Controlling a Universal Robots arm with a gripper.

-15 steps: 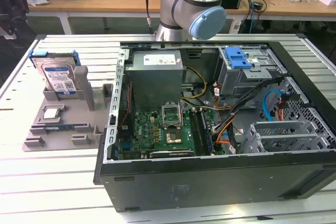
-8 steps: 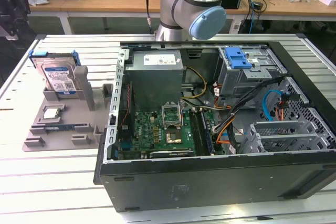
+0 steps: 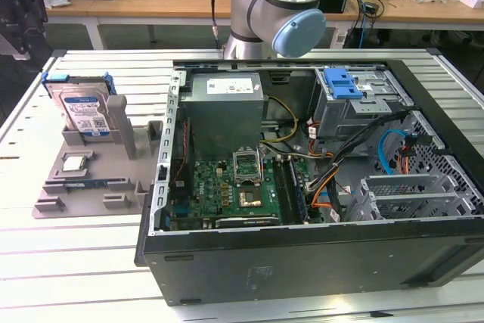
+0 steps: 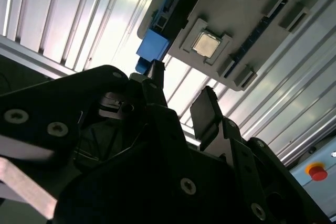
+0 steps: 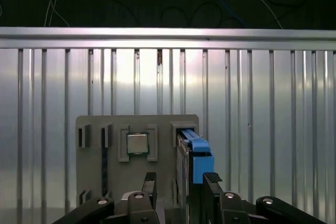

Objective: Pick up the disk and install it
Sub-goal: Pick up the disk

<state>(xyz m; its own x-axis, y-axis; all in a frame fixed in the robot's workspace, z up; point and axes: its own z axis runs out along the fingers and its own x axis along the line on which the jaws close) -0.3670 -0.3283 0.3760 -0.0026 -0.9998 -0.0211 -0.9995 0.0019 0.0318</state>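
Hovering near the upright disk (image 5: 195, 150) with my pincer (image 5: 180, 186) apart, I judge it stiff, rather heavy, sensitive to shocks; best gripped across its flat faces

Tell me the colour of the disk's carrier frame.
Blue, clearest on the disk in the exterior view.
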